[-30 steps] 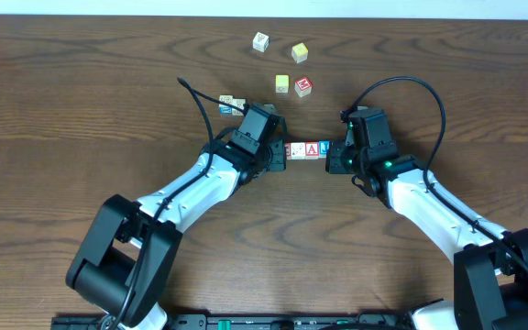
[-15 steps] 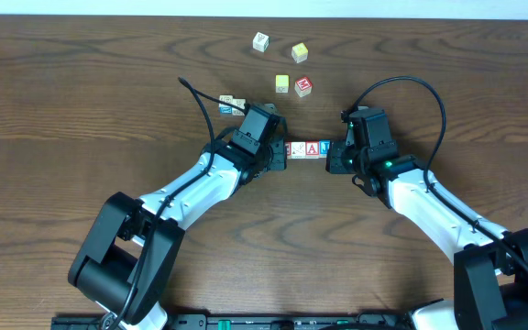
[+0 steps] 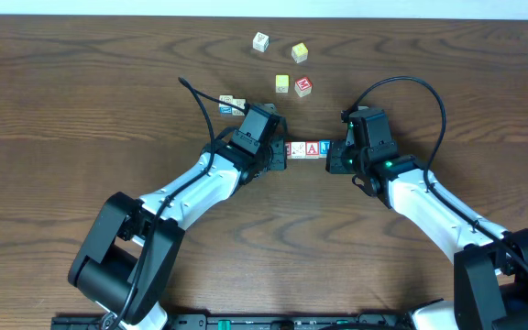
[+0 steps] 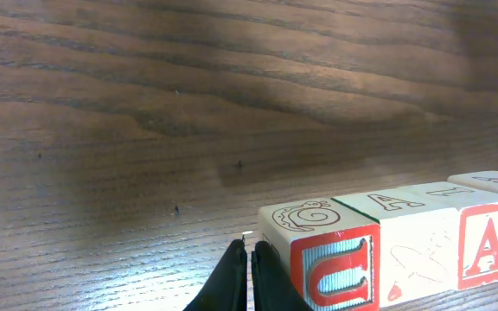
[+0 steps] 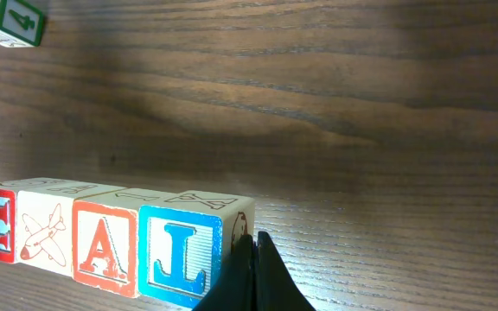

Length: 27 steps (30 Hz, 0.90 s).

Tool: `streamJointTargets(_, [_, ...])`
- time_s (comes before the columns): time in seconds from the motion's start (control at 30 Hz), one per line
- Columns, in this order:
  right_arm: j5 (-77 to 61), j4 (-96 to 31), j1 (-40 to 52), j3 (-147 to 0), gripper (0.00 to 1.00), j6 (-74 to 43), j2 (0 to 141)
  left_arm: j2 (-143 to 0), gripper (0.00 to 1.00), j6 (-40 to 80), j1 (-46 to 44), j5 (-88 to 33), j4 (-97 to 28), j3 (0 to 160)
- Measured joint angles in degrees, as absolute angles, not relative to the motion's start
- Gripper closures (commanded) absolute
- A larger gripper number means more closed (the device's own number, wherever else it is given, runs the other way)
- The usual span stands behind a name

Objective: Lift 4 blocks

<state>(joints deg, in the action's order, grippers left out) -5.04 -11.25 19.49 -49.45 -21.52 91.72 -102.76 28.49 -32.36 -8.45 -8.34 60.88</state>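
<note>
Four blocks are in one tight row [image 3: 306, 148] between my two grippers. The left wrist view shows the red-framed "C" block [image 4: 335, 268], the whitish block [image 4: 418, 255] and the red-framed "A" block [image 4: 489, 246]. My left gripper [image 4: 249, 252] is shut, empty, and pressed against the "C" end of the row. In the right wrist view the blue "L" block [image 5: 178, 255] ends the row beside the "A" block [image 5: 104, 246]. My right gripper [image 5: 251, 244] is shut, empty, and touches the side of the "L" block. I cannot tell whether the row is off the table.
Behind the row lie loose cubes: a white one [image 3: 260, 41], two yellow ones [image 3: 299, 52] [image 3: 282, 83] and a red one [image 3: 302, 86]. A pair of white cubes with blue-green marks [image 3: 230, 104] sits behind my left arm. A green-marked cube [image 5: 11, 19] shows in the right wrist view.
</note>
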Motion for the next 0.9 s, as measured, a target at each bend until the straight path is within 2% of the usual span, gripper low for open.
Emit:
streamJointTargets(0.63, [-5.1, -8.8, 19.4, -49.5, 0.99, -21.8, 96.0, -102.9, 0.93, 28.5, -32.4, -8.1, -8.1, 60.9])
streamJointTargets(0.9, [-5.1, -8.0, 19.4, -49.5, 0.99, -21.9, 96.2, -107.6, 0.93, 29.3, -32.4, -8.7, -6.1, 60.9])
